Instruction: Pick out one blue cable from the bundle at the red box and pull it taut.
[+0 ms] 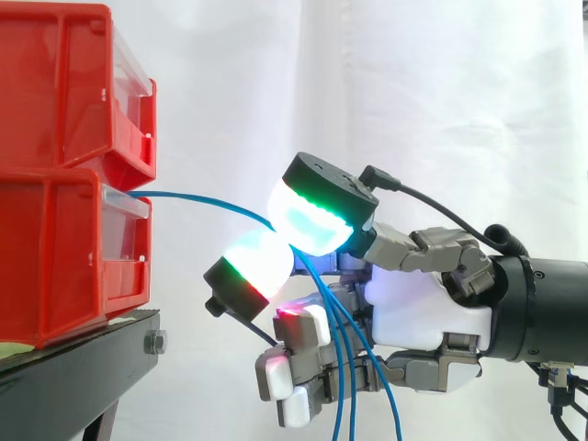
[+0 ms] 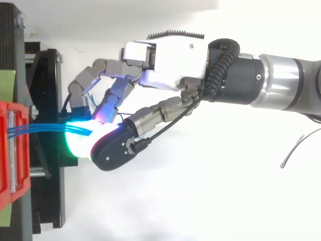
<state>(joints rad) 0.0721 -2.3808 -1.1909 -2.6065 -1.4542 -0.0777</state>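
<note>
A thin blue cable leaves the front of the lower red bin and runs right in a shallow arc to my hand. Two glowing fingertip pads close on it from above and below, just right of the bin. Behind the pinch, several blue strands hang down across the curled lower fingers. From above, the blue cables fan out of the red bin and meet at the green-glowing pads, with the hand reaching in from the right.
A second red bin sits stacked on the lower one, both on the black stand. A white curtain hangs behind. A thin grey wire lies on the white surface at the right.
</note>
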